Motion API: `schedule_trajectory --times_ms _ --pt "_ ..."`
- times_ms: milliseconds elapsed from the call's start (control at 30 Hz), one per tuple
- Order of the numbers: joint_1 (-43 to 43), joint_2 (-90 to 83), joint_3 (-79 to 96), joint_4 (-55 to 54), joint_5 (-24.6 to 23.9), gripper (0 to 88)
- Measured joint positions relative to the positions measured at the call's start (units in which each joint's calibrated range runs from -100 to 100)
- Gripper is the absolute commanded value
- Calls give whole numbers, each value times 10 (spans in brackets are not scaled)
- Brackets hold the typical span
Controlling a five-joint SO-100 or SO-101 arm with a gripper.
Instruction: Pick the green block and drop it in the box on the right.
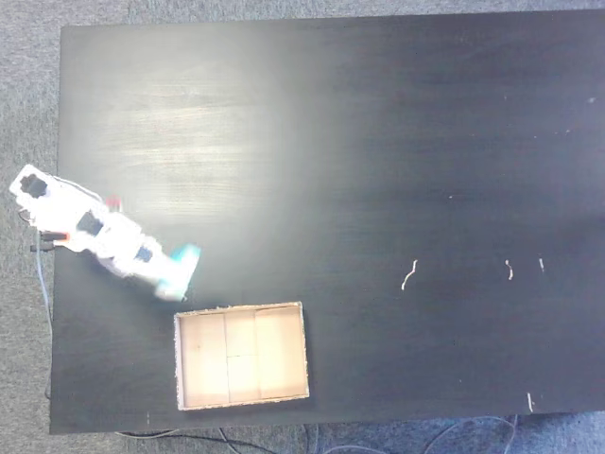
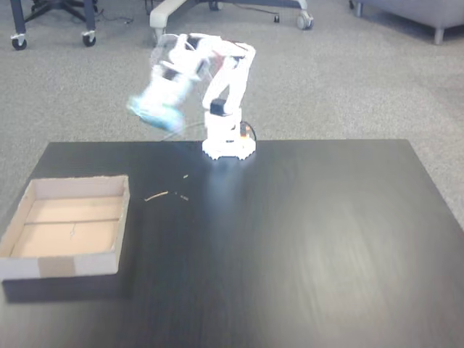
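Observation:
My white arm reaches from its base (image 2: 227, 145) at the table's far edge, and the gripper (image 2: 154, 107) hangs high above the table, smeared by motion blur. A teal patch, the green block (image 2: 162, 114), shows at its tip, so the fingers look shut on it. From above, the gripper (image 1: 178, 272) with the green block (image 1: 187, 253) is just beyond the box's upper left corner. The box (image 1: 241, 308), a shallow tan cardboard tray, lies near the table's lower edge in that view. In the front fixed view the box (image 2: 65, 265) sits at the near left, with nothing inside.
The black table (image 1: 378, 142) carries a few pale scraps (image 1: 408, 274) right of centre, also seen as scraps (image 2: 156, 195) near the arm's base. Grey carpet surrounds the table. Chair legs on casters (image 2: 88, 38) stand on the floor behind.

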Motion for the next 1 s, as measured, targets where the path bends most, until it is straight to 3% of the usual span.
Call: schedule_trajectory --times_ms 133,400,533,733,833,1000 --pt "97 135 -57 -110 6 217" --pt "119 576 -385 -94 14 224" --pt "120 698 -488 -37 23 361" --pt "120 717 -512 -21 32 594" --pt "118 643 -449 5 27 542" --pt "31 271 -245 89 -17 277"
